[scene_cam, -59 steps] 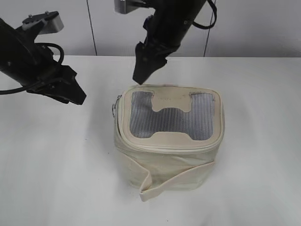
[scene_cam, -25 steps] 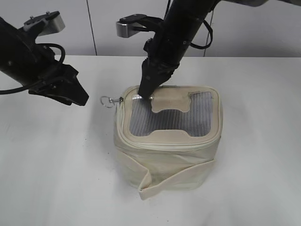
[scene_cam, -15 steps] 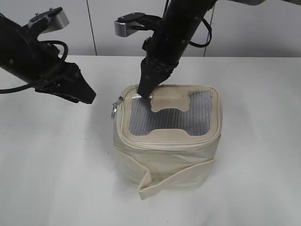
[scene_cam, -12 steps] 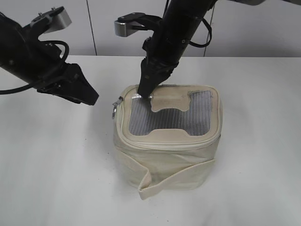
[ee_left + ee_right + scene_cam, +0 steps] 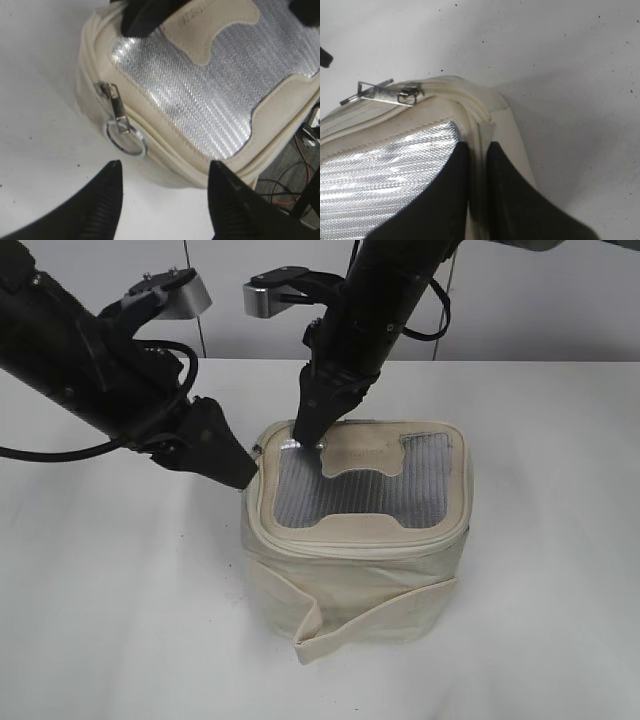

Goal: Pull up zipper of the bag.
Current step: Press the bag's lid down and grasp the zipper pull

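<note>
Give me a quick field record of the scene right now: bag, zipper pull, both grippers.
bag: cream bag upright on the white table, lid with grey mesh facing up
zipper: ringed pull hangs at the lid's corner, on the left-arm side; nothing grips it
left gripper: left gripper open, fingers apart just short of the ring
right gripper: right gripper nearly closed, pinching the lid's rim seam at the far corner
strap: loose strap wraps the front of the bag
</note>
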